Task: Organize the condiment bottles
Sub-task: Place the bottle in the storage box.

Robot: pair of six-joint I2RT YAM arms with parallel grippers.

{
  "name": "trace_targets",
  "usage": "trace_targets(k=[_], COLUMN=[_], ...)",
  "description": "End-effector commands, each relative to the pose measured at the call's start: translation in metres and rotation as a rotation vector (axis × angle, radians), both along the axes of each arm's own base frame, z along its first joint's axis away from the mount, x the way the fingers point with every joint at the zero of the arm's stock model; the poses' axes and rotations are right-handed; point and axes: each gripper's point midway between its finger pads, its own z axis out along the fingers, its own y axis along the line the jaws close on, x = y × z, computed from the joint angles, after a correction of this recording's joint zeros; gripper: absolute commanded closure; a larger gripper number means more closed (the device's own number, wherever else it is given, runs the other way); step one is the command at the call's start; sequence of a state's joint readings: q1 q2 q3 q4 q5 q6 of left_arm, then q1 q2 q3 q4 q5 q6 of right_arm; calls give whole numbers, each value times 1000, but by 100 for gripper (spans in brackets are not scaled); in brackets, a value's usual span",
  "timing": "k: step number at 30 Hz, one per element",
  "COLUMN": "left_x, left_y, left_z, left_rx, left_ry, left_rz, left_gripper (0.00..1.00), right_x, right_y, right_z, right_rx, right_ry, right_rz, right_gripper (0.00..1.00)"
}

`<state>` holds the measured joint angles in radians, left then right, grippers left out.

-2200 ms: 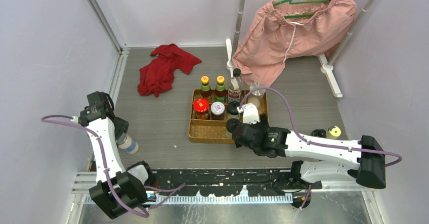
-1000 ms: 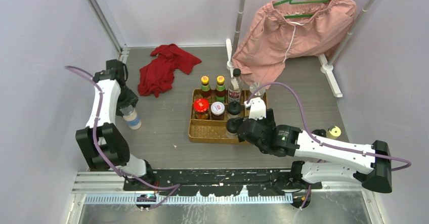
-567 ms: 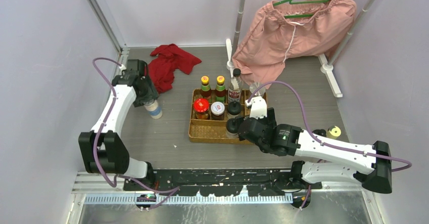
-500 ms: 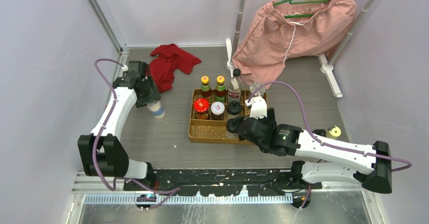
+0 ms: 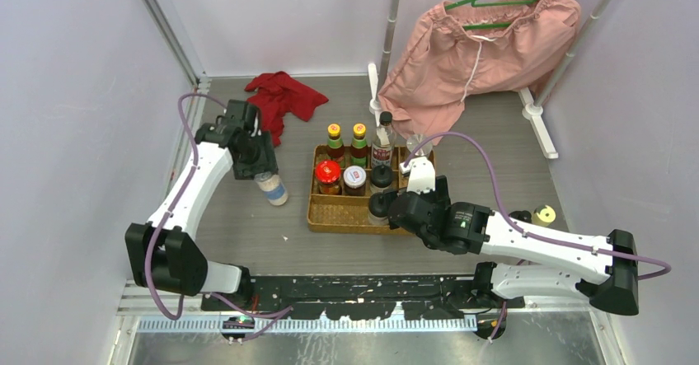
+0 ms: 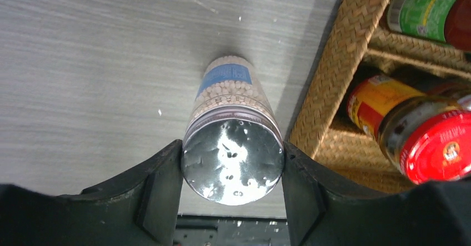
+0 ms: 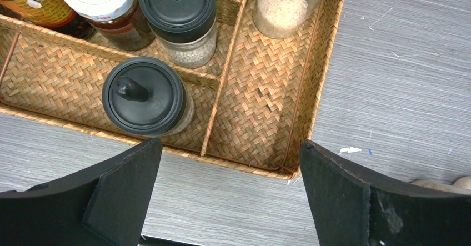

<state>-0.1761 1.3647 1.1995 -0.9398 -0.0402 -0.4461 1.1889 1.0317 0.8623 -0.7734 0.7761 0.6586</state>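
Grey wood-grain table [image 5: 494,159], pale lilac walls round it. Woven wicker tray [image 5: 317,217] sits mid-table, part filled. A small yellow-lidded jar [image 5: 542,215] stands toward the right edge, well apart from the tray.

Risks, as I judge them.
- **Near:** my right gripper [image 7: 230,165] hangs at the tray's near edge. It is just short of the black-lidded shaker [image 7: 145,96], clear glass, upright in the near compartment. A careless reach could topple it.
- **Farther:** the silver-lidded shaker [image 6: 224,88], clear-walled, blue-labelled and full of pale beads, is gripped only up at its lid. It hangs tilted just beside the tray's left wall. Its base could catch that wall on the way over, twist in the grip and drop.
- **Inside that wall:** the red-lidded jar [image 6: 439,154] is easy to knock.
- **Both arms at one tray:** they could crowd each other.

Hands.
- **Right gripper:** jaws spread as wide as they go, nothing between them, touching nothing.
- **Left gripper [image 6: 233,165]:** jaws about half closed, pressed on either side of the silver lid, shaker held. I cannot tell whether its base is clear of the table.

Far row of the tray: two green-labelled yellow-capped bottles [image 5: 334,144] and a tall clear black-capped bottle [image 5: 382,147], all upright.
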Motion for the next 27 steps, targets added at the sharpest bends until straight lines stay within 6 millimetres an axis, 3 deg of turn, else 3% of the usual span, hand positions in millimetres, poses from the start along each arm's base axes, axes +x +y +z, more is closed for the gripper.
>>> trace_targets(k=[1, 6, 10, 15, 21, 27], left_x=[-7, -17, -27, -41, -54, -67], left_y=[-1, -3, -15, -38, -74, -122], left_z=[53, 93, 109, 113, 119, 127], left_rx=[-1, 6, 13, 40, 72, 72], left_ry=[-67, -118, -119, -117, -133, -171], left_rz=[-48, -83, -136, -204, -283, -380], left_gripper=[55, 55, 55, 55, 55, 55], right_x=[5, 6, 8, 12, 21, 21], right_y=[4, 4, 4, -3, -37, -51], right_z=[23, 30, 36, 60, 93, 102], right_rx=[82, 90, 86, 95, 108, 154], right_ry=[-37, -48, -59, -101, -138, -137], right_rz=[-32, -35, -39, -62, -154, -177], right_gripper=[0, 0, 0, 0, 0, 0])
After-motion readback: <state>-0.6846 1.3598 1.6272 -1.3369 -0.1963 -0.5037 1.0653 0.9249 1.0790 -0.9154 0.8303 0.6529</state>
